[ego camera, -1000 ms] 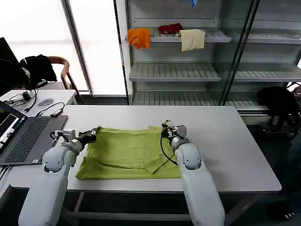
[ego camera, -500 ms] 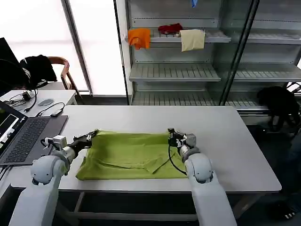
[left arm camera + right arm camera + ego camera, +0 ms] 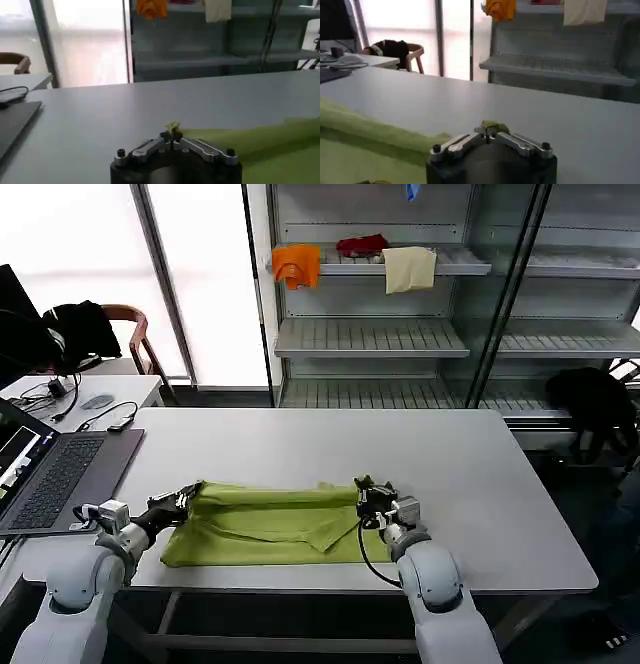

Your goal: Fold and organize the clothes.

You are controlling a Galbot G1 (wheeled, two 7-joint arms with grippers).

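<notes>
Both grippers are clenched on the T-shirt point(image 3: 272, 524) — you can see it best from the wrists. Your left gripper point(image 3: 184, 501) sits in the lower left of the head view, pinching the shirt's far left corner; in the left wrist view the same gripper point(image 3: 173, 136) has its fingers drawn together on a small tuft of green cloth, with the shirt point(image 3: 260, 150) trailing off to the lower right of that frame. Your right gripper point(image 3: 366, 492) sits just right of centre in the lower part of the head view, at the shirt's far right corner; from the right wrist camera that gripper point(image 3: 491, 129) is pinched on a little green fold, and the shirt point(image 3: 365, 140) runs away to the lower left.

You have the shirt lying as a wide, low band across the near part of the white table point(image 3: 330, 444), in the lower middle of the head view. Its far edge is held between the two grippers and sits folded over the layer below — a loose flap shows near the middle. The near edge lies close to the table's front rim.

To your left, at the frame's left edge, a laptop point(image 3: 50, 479) rests on the white table. Behind the table, in the upper half, a shelf point(image 3: 400, 334) carries orange, red and cream cloths.
</notes>
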